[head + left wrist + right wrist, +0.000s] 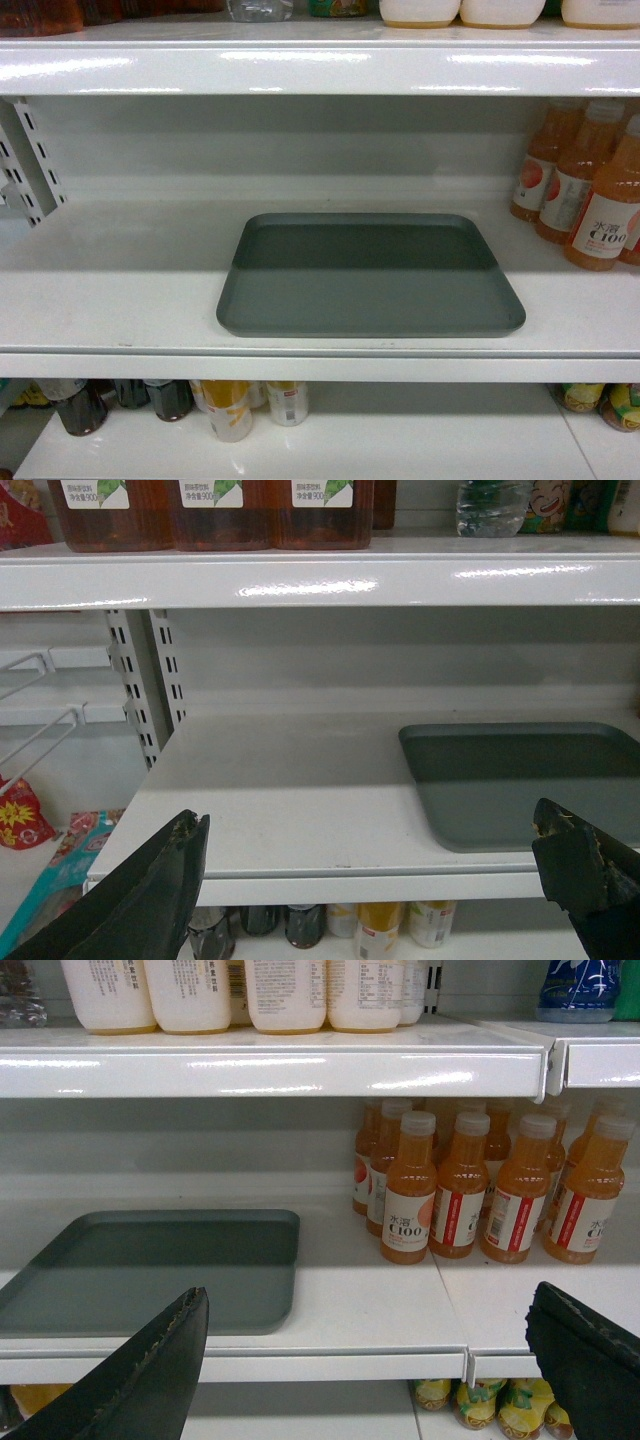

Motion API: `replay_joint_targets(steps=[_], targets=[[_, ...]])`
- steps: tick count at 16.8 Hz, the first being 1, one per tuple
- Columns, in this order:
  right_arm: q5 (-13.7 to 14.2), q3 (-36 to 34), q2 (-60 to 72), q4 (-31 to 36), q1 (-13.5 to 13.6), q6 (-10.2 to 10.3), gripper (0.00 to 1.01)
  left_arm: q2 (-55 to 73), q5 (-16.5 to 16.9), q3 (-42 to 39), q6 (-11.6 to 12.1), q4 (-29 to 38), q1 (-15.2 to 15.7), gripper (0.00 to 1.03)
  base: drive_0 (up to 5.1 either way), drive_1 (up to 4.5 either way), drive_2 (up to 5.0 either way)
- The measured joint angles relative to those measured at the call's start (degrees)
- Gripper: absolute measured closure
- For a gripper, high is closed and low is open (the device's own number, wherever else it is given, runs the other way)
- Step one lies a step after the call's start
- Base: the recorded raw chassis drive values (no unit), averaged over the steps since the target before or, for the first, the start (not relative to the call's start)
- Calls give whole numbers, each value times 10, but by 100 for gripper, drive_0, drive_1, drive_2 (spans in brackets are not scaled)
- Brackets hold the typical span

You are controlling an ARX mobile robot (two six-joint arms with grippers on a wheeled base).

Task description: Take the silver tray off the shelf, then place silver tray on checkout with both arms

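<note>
The tray [370,290], flat, grey-green, with rounded corners and a low rim, lies empty on the glossy white shelf [120,290], its front edge near the shelf's lip.

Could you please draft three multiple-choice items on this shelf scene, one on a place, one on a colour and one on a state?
1. Where does the silver tray lie?
A. on the shelf board, left of the orange drink bottles
B. on the board below, among the cans
C. held between two grippers

2. What colour are the caps of those bottles in the right wrist view?
A. black
B. white
C. green

3. How do the left gripper and right gripper stand?
A. both shut on the tray
B. one open, one shut
C. both open, short of the shelf

Answers:
1 A, as the tray rests flat on the middle board beside the bottles.
2 B, as each bottle shows a white cap.
3 C, as each wrist view shows wide-apart jaws holding nothing.
</note>
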Motion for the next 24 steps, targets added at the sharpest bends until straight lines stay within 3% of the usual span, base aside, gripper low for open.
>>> replay_joint_targets(steps=[15,16,17,18,19,20,24], targets=[[0,0,0,0,0,0,3,0,0,0,0,0,0,5,0,0,0],[0,0,0,-1,0,0,3,13,-35,15,-4,-56,-12,5,0,0,0],[-26,18,21,-64,-1,-11,3,83,-107,54,-12,-126,-42,5,0,0,0],[-35,35,98,-67,20,-21,3,169,-133,81,-20,-123,-40,5,0,0,0],[-33,43,158,-39,44,-22,3,225,-133,92,-26,-94,-26,5,0,0,0],[-33,52,276,38,64,-18,3,343,-112,101,-31,-15,-17,5,0,0,0],[-48,130,653,255,73,0,3,731,-44,212,-41,197,-46,5,0,0,0]])
